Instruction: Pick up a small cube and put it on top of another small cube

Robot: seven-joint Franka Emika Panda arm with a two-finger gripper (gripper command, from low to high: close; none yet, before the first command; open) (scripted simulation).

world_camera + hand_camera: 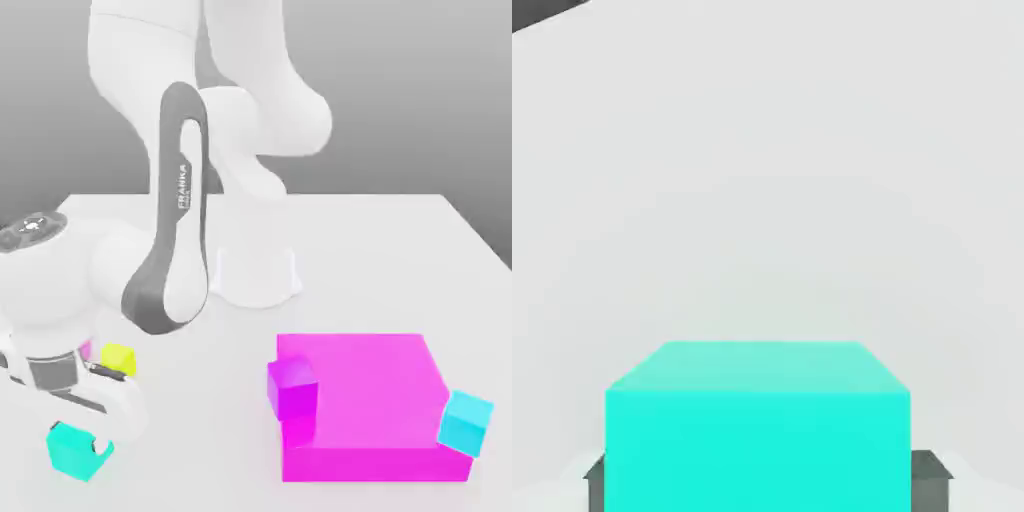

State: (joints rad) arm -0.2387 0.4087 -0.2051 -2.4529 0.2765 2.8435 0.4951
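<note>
Two fingers of the gripper (88,450) are clamped on the small plain cyan cube (72,450) at the white table's (400,250) near corner, exterior view's left. Advice: lift straight up before traversing. Small yellow cube (118,357) sits near; large magenta block (370,400) well apart.

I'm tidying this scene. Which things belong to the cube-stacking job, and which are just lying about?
Job: cyan cube gripped in the hand; yellow cube, a likely base.
Lying about: big magenta block, small magenta cube, second cyan cube.
</note>
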